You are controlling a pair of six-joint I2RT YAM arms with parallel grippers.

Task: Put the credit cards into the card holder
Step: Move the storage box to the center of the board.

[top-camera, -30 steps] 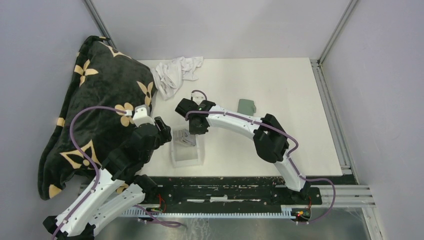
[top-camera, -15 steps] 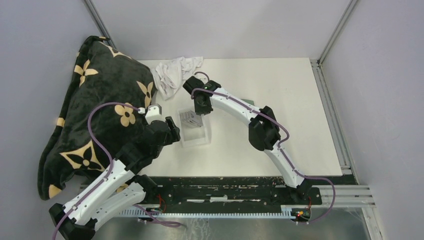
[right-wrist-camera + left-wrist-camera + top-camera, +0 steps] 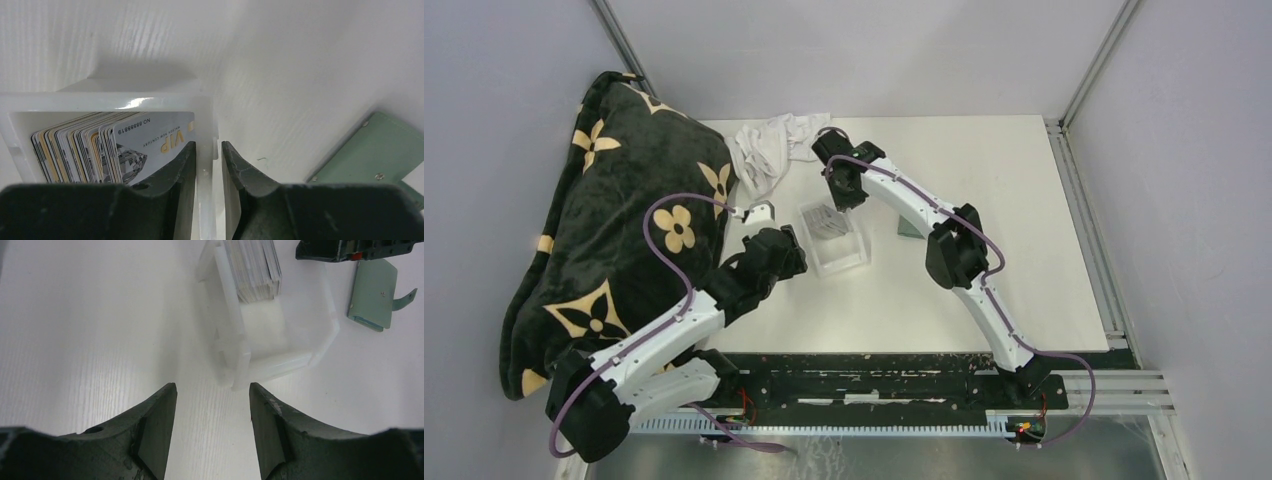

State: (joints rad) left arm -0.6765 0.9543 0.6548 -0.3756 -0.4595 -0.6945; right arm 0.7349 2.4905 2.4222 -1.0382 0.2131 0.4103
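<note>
The right gripper (image 3: pixel 208 150) jaws pinch the clear tray (image 3: pixel 100 100) wall beside the credit cards (image 3: pixel 150 140); left gripper (image 3: pixel 212 390) jaws stand spread.

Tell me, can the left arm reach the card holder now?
Probably not straight on: the clear tray stands between the left pincer and the card holder, and the right arm hangs above it. Going round might work.
</note>
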